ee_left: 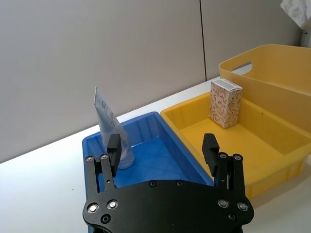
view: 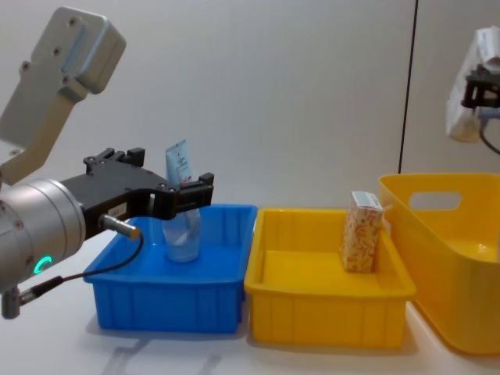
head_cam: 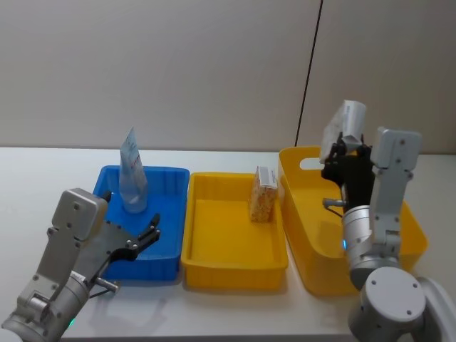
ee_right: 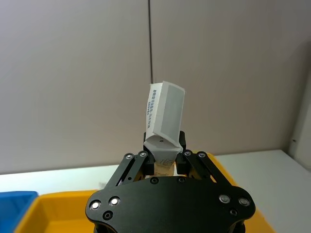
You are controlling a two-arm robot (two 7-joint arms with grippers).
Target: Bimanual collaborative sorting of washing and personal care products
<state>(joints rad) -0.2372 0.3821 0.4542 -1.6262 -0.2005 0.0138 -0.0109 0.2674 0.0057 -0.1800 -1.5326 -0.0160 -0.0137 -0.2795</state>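
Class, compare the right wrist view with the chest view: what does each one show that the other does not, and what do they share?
Right wrist view alone: the right gripper shut on a pale box, seen close.

Chest view alone: the open left gripper over the blue bin, a tube standing in it, and a speckled carton upright in the yellow tray.

Both: the tall yellow basket and the held box.

So the count: one soft tube standing at about 10 o'clock and one (head_cam: 343, 128) pale box held up in the air around 2 o'clock. One speckled carton (head_cam: 263, 195). Three bins total: one blue (head_cam: 165, 251), one shallow yellow (head_cam: 231, 256), one deep yellow (head_cam: 299, 210). And two grippers, left (head_cam: 148, 231) and right (head_cam: 347, 154).
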